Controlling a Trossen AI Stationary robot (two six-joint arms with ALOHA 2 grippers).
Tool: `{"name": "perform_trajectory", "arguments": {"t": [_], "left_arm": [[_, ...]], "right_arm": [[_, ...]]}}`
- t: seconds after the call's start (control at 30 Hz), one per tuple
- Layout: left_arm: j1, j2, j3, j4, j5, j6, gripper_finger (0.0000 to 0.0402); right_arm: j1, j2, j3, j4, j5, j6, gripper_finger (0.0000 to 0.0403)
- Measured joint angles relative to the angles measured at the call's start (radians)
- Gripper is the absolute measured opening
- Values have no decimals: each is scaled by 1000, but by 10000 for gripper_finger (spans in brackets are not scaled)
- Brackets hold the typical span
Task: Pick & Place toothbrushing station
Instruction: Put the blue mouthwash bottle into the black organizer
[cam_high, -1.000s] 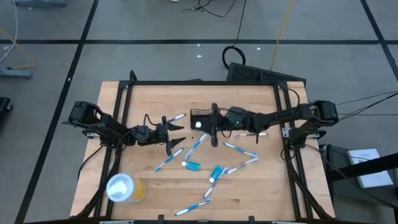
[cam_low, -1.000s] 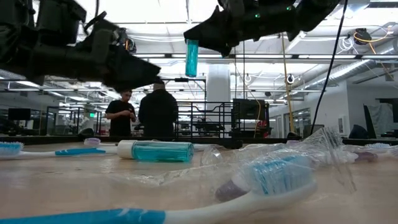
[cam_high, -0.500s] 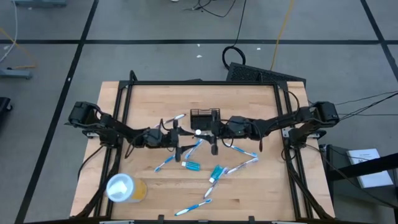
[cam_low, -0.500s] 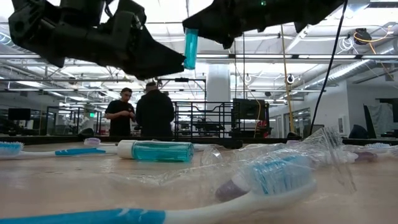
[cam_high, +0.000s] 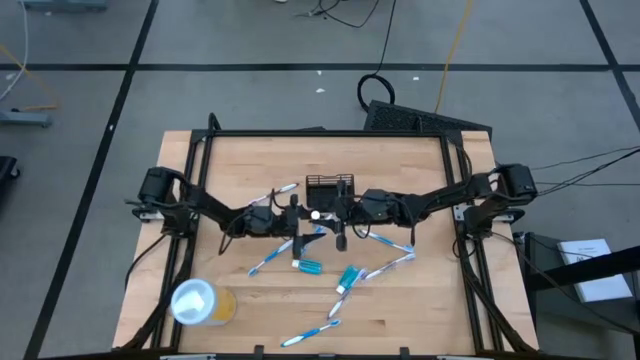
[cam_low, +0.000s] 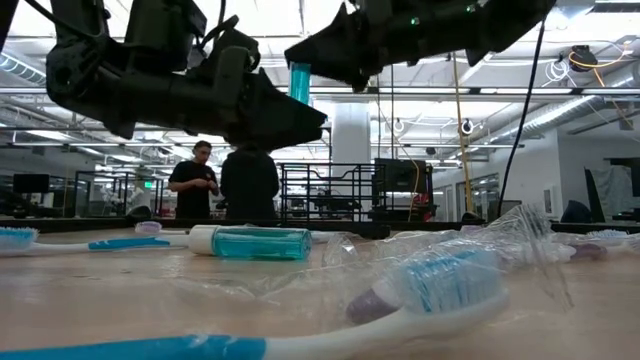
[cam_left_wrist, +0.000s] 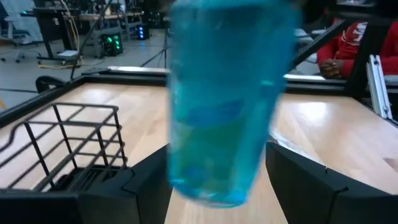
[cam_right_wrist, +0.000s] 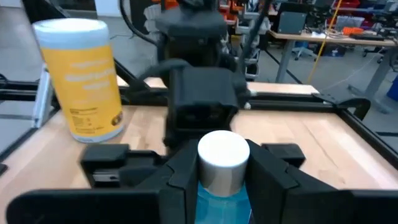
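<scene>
1. My right arm's fingers (cam_right_wrist: 222, 163) clamp a small blue tube with a white cap (cam_right_wrist: 222, 157), held upright in the air above the middle of the worktop (cam_high: 400, 310).

2. My left arm's fingers (cam_left_wrist: 217, 180) stand wide on either side of that tube (cam_left_wrist: 227, 99), not yet closed on it. A second ago this arm hung well to the left; it has swung in to meet the right arm.

3. From above, the two grippers now sit nearly touching, the left (cam_high: 298, 218) just left of the right (cam_high: 338, 214).

4. The toothbrushing station (cam_high: 330, 186), a black wire-mesh holder, stands just beyond them toward the far side, apparently empty.

5. Toothbrushes (cam_high: 268, 260) and two other tubes lie scattered nearer, and the yellow cup (cam_high: 200, 302) stands at the near left.

6. I read this as a handover in progress: the tube passes to the left arm before going into the holder.
</scene>
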Motion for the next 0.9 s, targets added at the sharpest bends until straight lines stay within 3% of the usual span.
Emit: {"name": "perform_trajectory", "arguments": {"t": [0.6, 0.73, 0.9], "left_arm": [[6, 0, 3, -14, 0, 7, 246], [6, 0, 3, -15, 0, 14, 210], [2, 0, 3, -14, -2, 29, 125]], "right_arm": [[-6, 49, 0, 38, -4, 10, 89], [-6, 48, 0, 50, -29, 16, 89], [-6, 49, 0, 44, -27, 16, 89]]}}
